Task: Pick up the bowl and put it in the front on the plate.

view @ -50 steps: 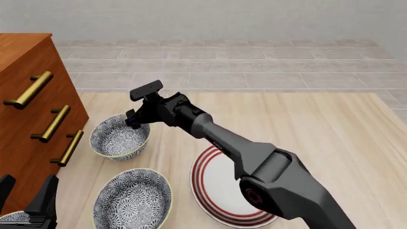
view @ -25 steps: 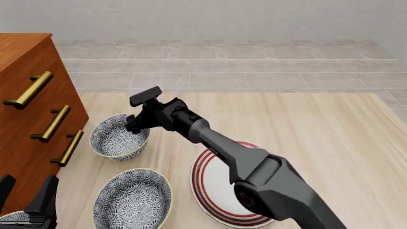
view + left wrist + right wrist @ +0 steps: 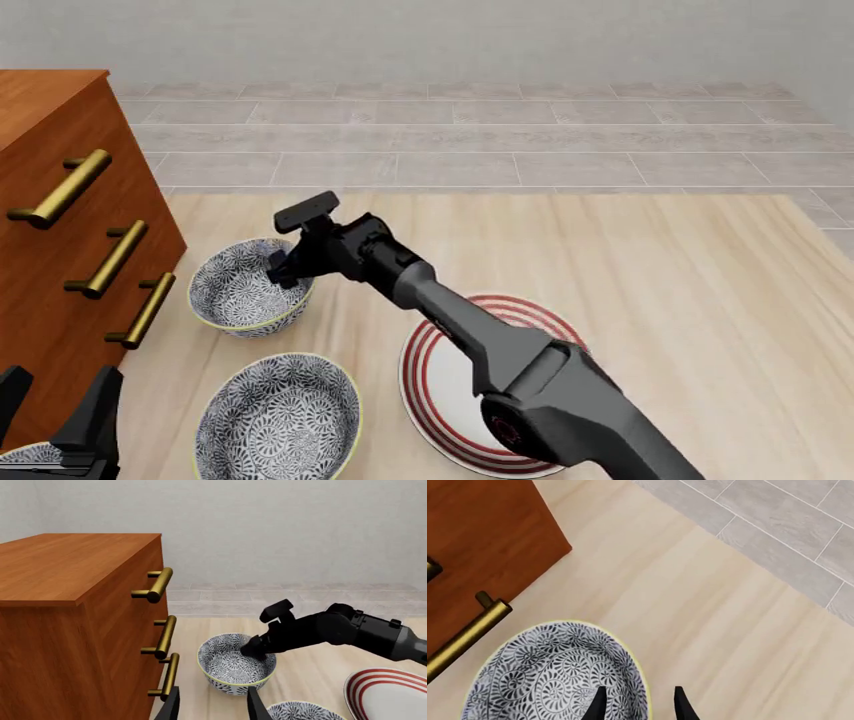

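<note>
Nearest me, my left gripper (image 3: 60, 425) sits low at the near left corner of the surface (image 3: 667, 260), its fingers spread with nothing between them, beside a patterned near bowl (image 3: 278, 418) and the red-ringed plate (image 3: 461, 385), which lies bare to that bowl's right. Farther out, my right gripper (image 3: 637, 705) is down at the far bowl (image 3: 248, 288), one finger inside its right rim and one outside, spread open and not pinching it. That bowl rests on the surface just beside the wooden drawer chest (image 3: 67, 230).
</note>
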